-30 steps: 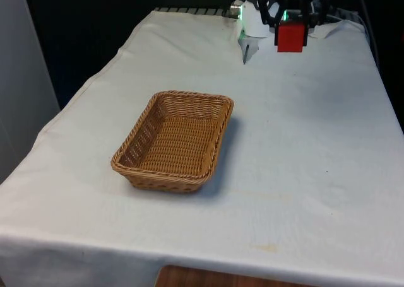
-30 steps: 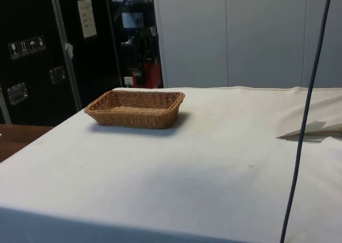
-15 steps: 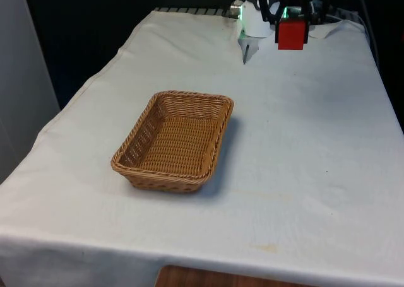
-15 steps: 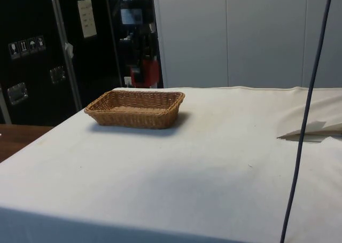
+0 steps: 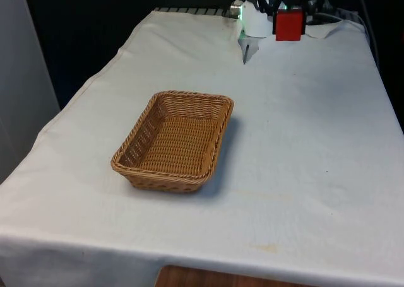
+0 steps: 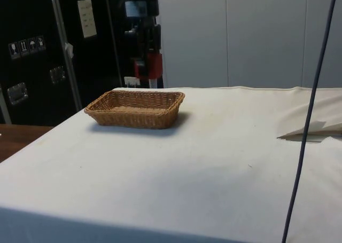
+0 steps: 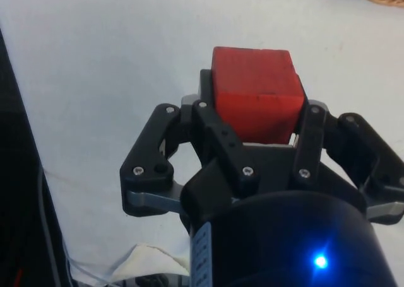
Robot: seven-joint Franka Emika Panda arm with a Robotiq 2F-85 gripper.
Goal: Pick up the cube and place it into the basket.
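While our gripper (image 7: 255, 120) hangs in the air above the far end of the table (image 5: 303, 142), we hold the red cube (image 5: 289, 26) clamped between its two black fingers (image 7: 218, 135). In the front view the cube sits at about one o'clock from the wicker basket (image 5: 173, 142), well apart from it. From the side, the cube (image 6: 147, 65) hangs above the level of the basket (image 6: 134, 108) rim, behind it.
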